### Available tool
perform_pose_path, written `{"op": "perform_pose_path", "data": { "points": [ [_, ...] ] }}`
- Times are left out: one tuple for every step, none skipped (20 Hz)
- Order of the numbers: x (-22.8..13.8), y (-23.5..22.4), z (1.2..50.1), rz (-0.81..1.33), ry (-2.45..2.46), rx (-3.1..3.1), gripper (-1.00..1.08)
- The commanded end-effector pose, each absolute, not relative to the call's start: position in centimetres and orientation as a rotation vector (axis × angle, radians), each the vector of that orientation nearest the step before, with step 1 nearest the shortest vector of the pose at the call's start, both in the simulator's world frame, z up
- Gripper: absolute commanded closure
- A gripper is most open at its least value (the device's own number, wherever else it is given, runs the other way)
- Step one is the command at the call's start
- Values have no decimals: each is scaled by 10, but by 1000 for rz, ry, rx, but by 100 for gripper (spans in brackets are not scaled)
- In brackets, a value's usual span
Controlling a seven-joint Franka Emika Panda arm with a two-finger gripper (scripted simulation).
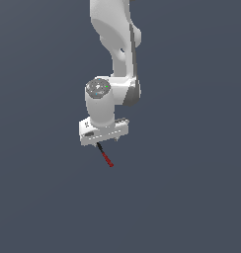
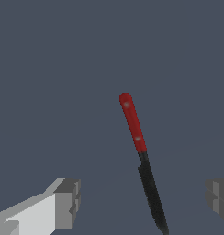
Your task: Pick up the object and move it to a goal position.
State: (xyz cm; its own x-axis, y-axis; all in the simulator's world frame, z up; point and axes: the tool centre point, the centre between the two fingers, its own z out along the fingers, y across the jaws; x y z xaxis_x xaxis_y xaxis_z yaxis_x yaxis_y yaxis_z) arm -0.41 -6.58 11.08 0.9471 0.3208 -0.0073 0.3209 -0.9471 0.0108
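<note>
The object is a thin tool with a red handle and a black pointed blade. In the exterior view it lies just below my gripper, black end nearest the hand and red handle pointing away. In the wrist view the object runs between my two grey fingertips, which stand far apart. My gripper is open, with the black blade in the gap and touching neither finger. I cannot tell how far above the tool the fingertips are.
The white arm comes down from the top of the exterior view. Everything around is plain dark grey-blue ground, with no other objects and no goal marker in sight.
</note>
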Motion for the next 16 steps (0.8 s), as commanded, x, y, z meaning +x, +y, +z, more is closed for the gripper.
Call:
{"op": "perform_pose_path", "data": {
  "points": [
    [-6, -73, 99, -8, 600, 3073, -92],
    [-7, -76, 95, -8, 633, 3067, -92],
    [-8, -79, 91, -7, 665, 3061, -92],
    [-9, -81, 87, -7, 695, 3056, -92],
    [-9, -83, 84, -6, 722, 3050, -92],
    [-10, -85, 80, -6, 749, 3044, -92],
    [-11, -87, 77, -5, 773, 3039, -92],
    [-12, -89, 74, -5, 795, 3034, -92],
    [-12, -90, 72, -4, 816, 3029, -92],
    [-13, -92, 69, -4, 835, 3025, -92],
    [-13, -93, 67, -3, 852, 3021, -92],
    [-14, -94, 65, -2, 867, 3017, -92],
    [-14, -95, 63, -2, 880, 3014, -92],
    [-15, -96, 62, -1, 892, 3011, -92],
    [-15, -97, 61, -1, 902, 3008, -92],
    [-15, -97, 60, -1, 910, 3006, -92]
  ]
}}
